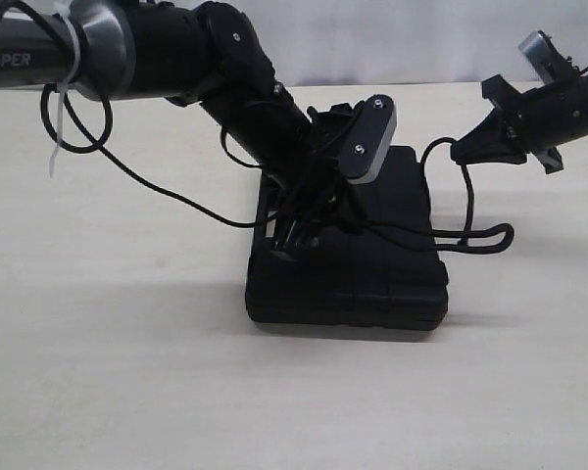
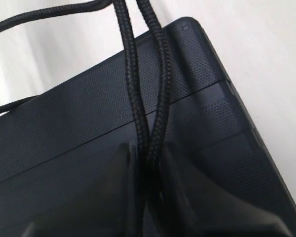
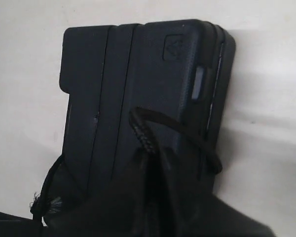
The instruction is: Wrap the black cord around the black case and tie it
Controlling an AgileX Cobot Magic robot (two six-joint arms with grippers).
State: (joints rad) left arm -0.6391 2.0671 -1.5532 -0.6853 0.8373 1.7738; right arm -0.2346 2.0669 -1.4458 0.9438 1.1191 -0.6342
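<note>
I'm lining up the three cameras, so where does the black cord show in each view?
Exterior view: the black cord loops in the air just right of the black case and rises to the right tool.
Left wrist view: its two strands cross the lid into the left tool.
Right wrist view: a strand arcs over the lid from the right tool.
Shared landmark: the ribbed case lid.

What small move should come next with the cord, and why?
Probably the right gripper should draw its end of the cord away from the case to take up slack: the left gripper grips two strands at the lid, while a loose loop hangs in the air beside the case.
</note>
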